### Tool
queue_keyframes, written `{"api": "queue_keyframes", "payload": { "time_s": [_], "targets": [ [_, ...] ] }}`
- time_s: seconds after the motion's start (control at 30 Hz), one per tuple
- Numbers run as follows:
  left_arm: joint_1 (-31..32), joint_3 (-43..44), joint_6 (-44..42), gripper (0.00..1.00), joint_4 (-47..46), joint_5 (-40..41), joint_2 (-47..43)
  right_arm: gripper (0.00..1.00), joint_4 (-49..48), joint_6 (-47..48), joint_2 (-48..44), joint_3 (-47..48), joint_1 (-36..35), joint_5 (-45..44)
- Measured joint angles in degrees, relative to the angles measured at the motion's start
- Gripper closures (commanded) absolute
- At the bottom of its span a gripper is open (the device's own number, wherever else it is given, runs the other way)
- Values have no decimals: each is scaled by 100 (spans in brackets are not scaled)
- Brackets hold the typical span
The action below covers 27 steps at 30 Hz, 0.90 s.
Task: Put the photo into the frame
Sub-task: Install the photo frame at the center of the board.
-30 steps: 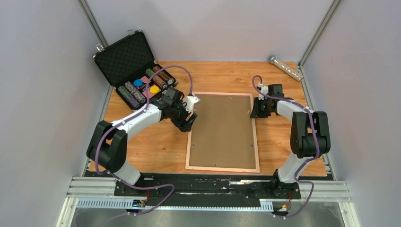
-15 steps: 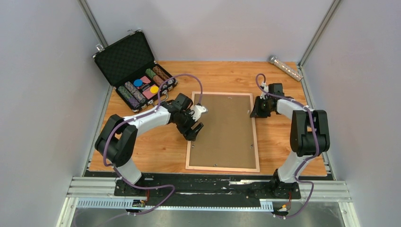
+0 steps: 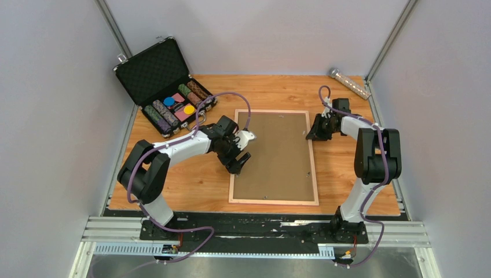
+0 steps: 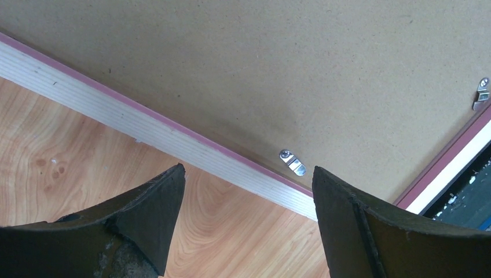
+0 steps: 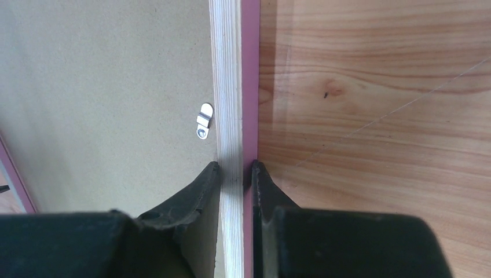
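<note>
Frame [image 3: 273, 202] lies back-up, centre of worktop [image 3: 185, 179], backing board [image 3: 272, 150] in; photo unseen. Right pincer [image 5: 235, 166] clamps its right rail [image 5: 227, 87]; left pincer [image 4: 248, 171] gapes over a left-rail clip [image 4: 292, 163]. Clip-turning seems in hand; next, press and swivel it.

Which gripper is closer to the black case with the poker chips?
Left. The left gripper hangs open over the left rail of the frame, on the side toward the black case; the right gripper clamps the right rail, farther off.
</note>
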State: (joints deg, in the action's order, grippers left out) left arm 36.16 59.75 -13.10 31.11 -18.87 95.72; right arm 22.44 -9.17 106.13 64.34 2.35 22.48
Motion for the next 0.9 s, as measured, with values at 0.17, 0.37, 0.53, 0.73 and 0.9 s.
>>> {"api": "queue_keyframes", "payload": {
  "time_s": [0.17, 0.37, 0.53, 0.73, 0.9],
  "targets": [
    [61, 9, 33, 13, -7, 61, 136, 100, -2, -22, 13, 4, 28, 68],
    [203, 76, 76, 16, -2, 332, 308, 100, -7, -22, 24, 7, 44, 114],
    [284, 87, 103, 19, -9, 516, 332, 100, -4, -20, 26, 9, 48, 125],
    [332, 107, 166, 28, 37, 614, 348, 100, -4, -17, 26, 7, 59, 144],
    [343, 120, 227, 37, 105, 649, 348, 100, -17, -13, 28, 7, 74, 166]
  ]
}}
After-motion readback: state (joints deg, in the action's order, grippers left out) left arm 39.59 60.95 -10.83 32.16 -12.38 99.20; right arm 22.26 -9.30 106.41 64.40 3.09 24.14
